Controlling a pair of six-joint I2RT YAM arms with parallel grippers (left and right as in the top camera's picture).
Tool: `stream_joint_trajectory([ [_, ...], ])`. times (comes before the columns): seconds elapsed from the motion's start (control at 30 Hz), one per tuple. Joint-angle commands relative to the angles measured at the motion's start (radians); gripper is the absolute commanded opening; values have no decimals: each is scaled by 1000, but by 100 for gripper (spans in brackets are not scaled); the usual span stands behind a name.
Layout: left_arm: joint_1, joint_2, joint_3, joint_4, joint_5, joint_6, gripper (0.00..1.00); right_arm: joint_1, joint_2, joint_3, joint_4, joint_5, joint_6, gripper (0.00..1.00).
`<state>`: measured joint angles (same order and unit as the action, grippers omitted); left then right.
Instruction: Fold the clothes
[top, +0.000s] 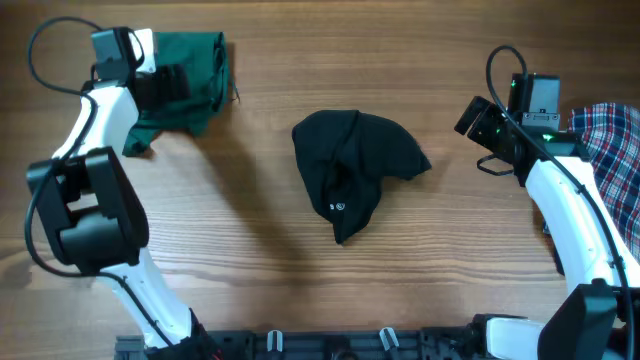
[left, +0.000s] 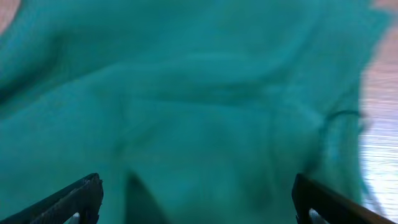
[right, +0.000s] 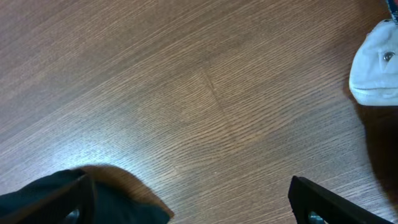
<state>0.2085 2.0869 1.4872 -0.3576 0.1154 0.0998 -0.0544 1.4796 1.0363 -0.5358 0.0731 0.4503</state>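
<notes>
left claw (top: 190, 85): spread wide open, nothing pinched in it, moving right over the green garment (top: 200, 65). The wrist view is pretty much wall-to-wall green cloth (left: 199, 93) between the two fingertips (left: 81, 199). Can't tell if it's actually touching.
right claw (top: 480, 140): also gaping, holding nothing, well above bare counter (top: 250, 240) between the black top (top: 355, 165) and the plaid garment (top: 610, 150).
arm pose: left arm (top: 95, 120) reaches to the far-left corner with its elbow bent back near the front edge. Right arm (top: 575, 215) runs up the right side, wrist turned in toward the middle.
count: two arms, two claws, three garments, one of each colour.
black top: middle of the counter, bunched into a lumpy rough triangle. Soft matte fabric, tiny white logo marks (top: 338, 207) near the lower tip, touching neither claw.
green garment: laid fairly flat, folded into a rough rectangle.
plaid garment: red-white-blue checks at the right edge, partly under the right arm.
counter: brown wood grain.
extra: pale rounded bit of cloth (right: 376, 62) with a small stud. No idea what it belongs to.
</notes>
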Motion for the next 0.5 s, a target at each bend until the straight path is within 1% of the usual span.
stream_joint_trajectory([
  [0.0, 16, -3, 12, 34, -38, -2, 94, 0, 3, 0, -1, 25, -5, 100],
  [0.1, 18, 16, 12, 64, -38, -2, 94, 0, 3, 0, -1, 24, -4, 100],
  [0.13, 18, 27, 12, 72, -38, -3, 93, 0, 3, 0, -1, 24, -5, 100],
  [0.17, 18, 42, 12, 82, -38, -3, 89, 0, 3, 0, -2, 24, -5, 100],
  [0.2, 18, 57, 12, 89, -38, -3, 82, 0, 3, 0, -3, 25, -5, 100],
  [0.27, 18, 76, 12, 107, -38, -3, 42, 0, 3, 0, -3, 24, -5, 100],
  [0.33, 18, 85, 12, 130, -39, -3, 14, 0, 3, 0, -3, 24, -5, 100],
  [0.37, 18, 87, 12, 142, -39, -3, 7, 0, 3, 0, -3, 24, -5, 100],
  [0.4, 18, 91, 12, 151, -39, -3, 4, 0, 3, 0, -1, 24, -4, 100],
  [0.47, 18, 103, 12, 163, -39, -3, 4, 0, 3, 0, 0, 24, -4, 100],
])
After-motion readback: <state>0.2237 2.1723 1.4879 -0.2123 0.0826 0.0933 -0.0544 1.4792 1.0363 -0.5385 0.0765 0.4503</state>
